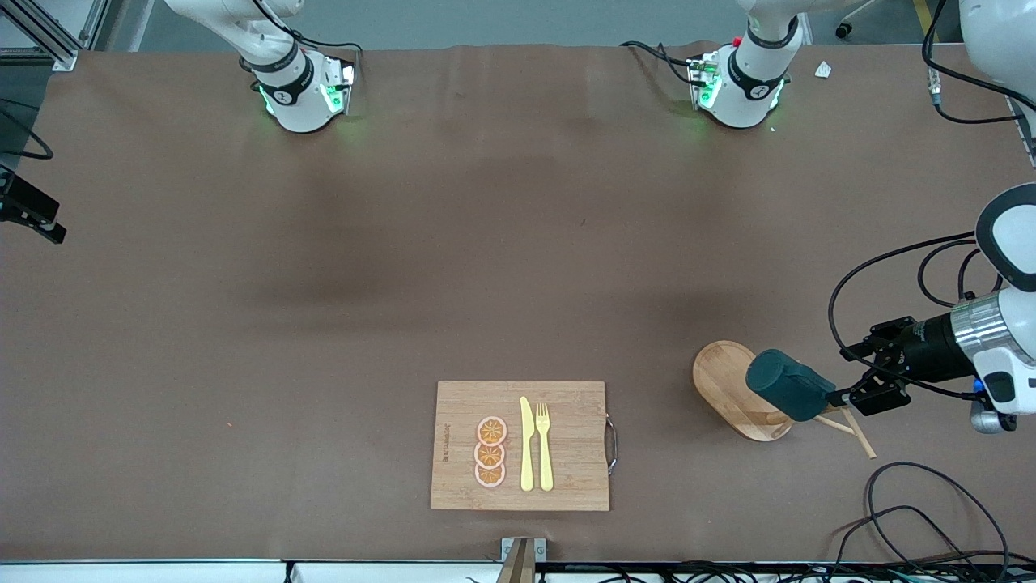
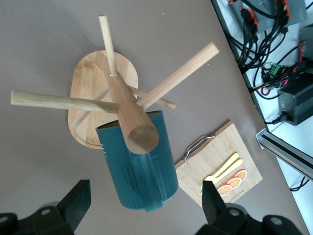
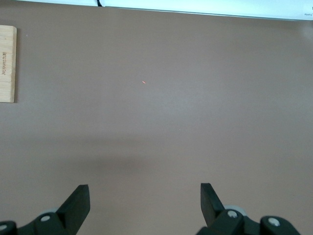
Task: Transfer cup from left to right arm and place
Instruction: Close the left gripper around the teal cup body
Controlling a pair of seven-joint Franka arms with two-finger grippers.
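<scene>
The dark teal cup (image 1: 787, 385) hangs tilted on a peg of the wooden peg stand (image 1: 724, 380), near the left arm's end of the table. In the left wrist view the cup (image 2: 142, 171) sits on a thick peg (image 2: 134, 122), with a sliver of its mustard-yellow inside showing. My left gripper (image 1: 842, 398) is open right at the cup's closed end. Its two fingers stand wide on either side of that end, with gaps to the cup (image 2: 145, 192). My right gripper (image 3: 144, 192) is open and empty over bare table; it shows at the left edge of the front view.
A wooden cutting board (image 1: 566, 437) with a yellow knife (image 1: 527, 445), a fork (image 1: 544, 445) and orange slices (image 1: 490, 452) lies near the front edge, mid-table. Its edge shows in the right wrist view (image 3: 7, 63). Cables (image 1: 914, 502) lie near the stand.
</scene>
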